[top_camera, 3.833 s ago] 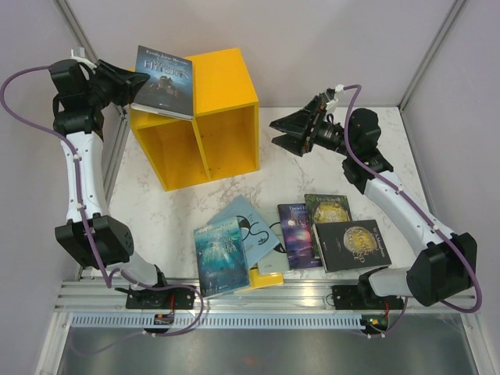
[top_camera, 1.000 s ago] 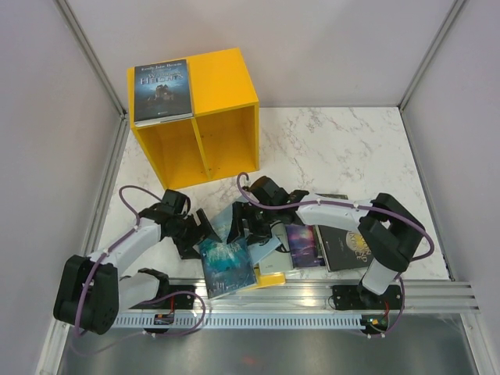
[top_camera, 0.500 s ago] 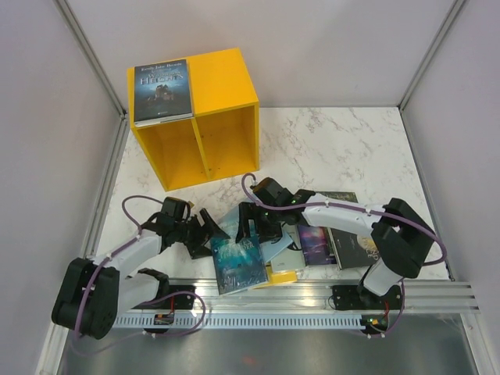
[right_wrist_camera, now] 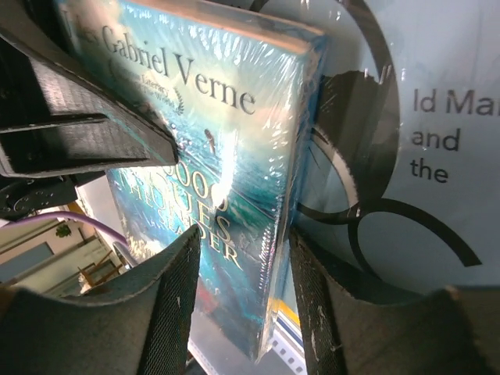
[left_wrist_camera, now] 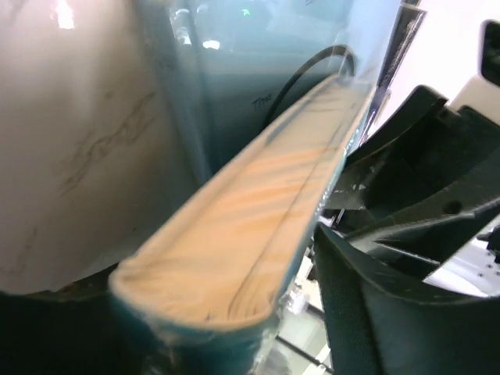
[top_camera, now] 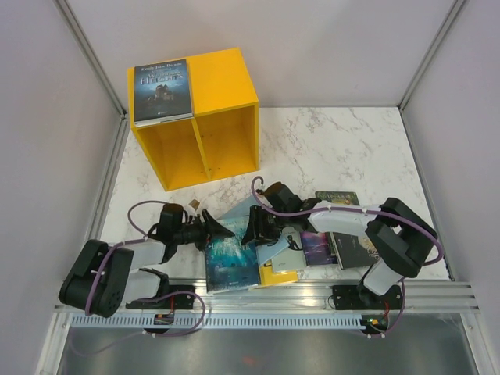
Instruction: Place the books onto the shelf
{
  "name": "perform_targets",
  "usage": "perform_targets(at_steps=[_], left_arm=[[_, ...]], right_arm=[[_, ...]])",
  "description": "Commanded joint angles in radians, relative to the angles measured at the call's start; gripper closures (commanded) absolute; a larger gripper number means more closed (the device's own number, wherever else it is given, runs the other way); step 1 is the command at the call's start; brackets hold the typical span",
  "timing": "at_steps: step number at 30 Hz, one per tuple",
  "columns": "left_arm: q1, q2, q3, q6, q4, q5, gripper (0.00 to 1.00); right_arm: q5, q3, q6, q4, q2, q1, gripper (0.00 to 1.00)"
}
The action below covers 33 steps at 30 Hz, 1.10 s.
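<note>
Teal sea-cover paperback (top_camera: pixel 230 256), shrink-wrapped, glossy, "Gabriel Verne" in dark letters on the front, cream page block thick in the left wrist view. Lying at 6 o'clock on the marble table (top_camera: pixel 336 148), near the front rail, overlapping a light blue paperback with black swirl (top_camera: pixel 275 251). Left gripper (top_camera: pixel 219 231) at the book's 10 o'clock corner, fingers either side of the page edge and close against it; clamped or not, cannot tell. Right gripper (top_camera: pixel 250 230) at the book's 1 o'clock corner, fingers straddling that corner, gap visible; grip cannot tell. Versus a few seconds back: both arms down from beside the shelf to the front pile; teal book turned and nudged slightly since a second ago. Yellow book (top_camera: pixel 280 275) at 4 o'clock of the teal one, purple galaxy book (top_camera: pixel 316 246) and black-and-gold book (top_camera: pixel 355 248) further toward 3 o'clock, grey-green book (top_camera: pixel 337 197) behind them. Yellow shelf (top_camera: pixel 226 82) at 11 o'clock, two compartments showing plain yellow walls; dark blue book (top_camera: pixel 162 92) flat on its top over the left compartment, same spot as a second ago.
</note>
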Motion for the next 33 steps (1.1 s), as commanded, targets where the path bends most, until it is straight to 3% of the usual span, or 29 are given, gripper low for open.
perform_targets(at_steps=[1, 2, 6, 7, 8, 9, 13, 15, 17, 19, 20, 23, 25, 26, 28, 29, 33], left_arm=[[-0.052, -0.06, 0.024, -0.05, -0.031, -0.056, 0.55], [-0.05, -0.11, 0.035, -0.032, -0.12, -0.067, 0.66], [-0.05, -0.227, 0.073, 0.034, -0.303, -0.113, 0.71], [-0.05, -0.249, 0.079, 0.041, -0.323, -0.114, 0.78], [-0.05, -0.269, 0.083, 0.045, -0.351, -0.119, 0.94], [-0.05, -0.302, 0.092, 0.048, -0.384, -0.125, 0.98], [-0.05, -0.377, 0.133, 0.056, -0.447, -0.12, 0.98], [-0.05, -0.417, 0.173, 0.055, -0.472, -0.122, 0.98], [-0.048, -0.473, 0.196, 0.045, -0.483, -0.119, 0.98], [-0.048, -0.497, 0.23, 0.027, -0.474, -0.099, 0.98], [-0.048, -0.493, 0.239, 0.024, -0.467, -0.09, 0.97], [-0.048, -0.444, 0.254, 0.022, -0.464, -0.042, 0.73], [-0.048, -0.436, 0.244, 0.025, -0.455, -0.028, 0.67], [-0.05, -0.44, 0.241, 0.025, -0.449, -0.027, 0.68], [-0.05, -0.445, 0.238, 0.035, -0.449, -0.027, 0.81], [-0.05, -0.445, 0.238, 0.039, -0.449, -0.025, 0.82], [-0.058, -0.415, 0.247, 0.079, -0.452, 0.002, 0.75]], right_arm=[[0.023, -0.066, 0.002, 0.047, 0.09, 0.051, 0.46], [0.026, -0.077, 0.003, 0.045, 0.081, 0.044, 0.48], [0.036, -0.105, 0.005, 0.042, 0.055, 0.009, 0.53], [0.037, -0.108, 0.006, 0.041, 0.05, 0.005, 0.54], [0.039, -0.112, 0.003, 0.041, 0.044, 0.0, 0.56], [0.037, -0.111, 0.002, 0.039, 0.043, -0.006, 0.57], [0.031, -0.109, -0.003, 0.039, 0.018, -0.025, 0.55], [0.011, -0.105, -0.005, 0.039, -0.016, -0.043, 0.37], [-0.003, -0.094, -0.008, 0.041, -0.043, -0.052, 0.12], [-0.019, -0.086, -0.009, 0.038, -0.088, -0.069, 0.05], [-0.024, -0.083, -0.009, 0.038, -0.104, -0.078, 0.04], [-0.033, -0.079, -0.008, 0.038, -0.115, -0.088, 0.04], [-0.03, -0.077, -0.008, 0.038, -0.112, -0.089, 0.04], [-0.03, -0.077, -0.008, 0.039, -0.106, -0.089, 0.04], [-0.029, -0.08, -0.006, 0.041, -0.103, -0.091, 0.05], [-0.027, -0.08, -0.006, 0.041, -0.103, -0.089, 0.05], [-0.026, -0.079, -0.006, 0.052, -0.097, -0.094, 0.05]])
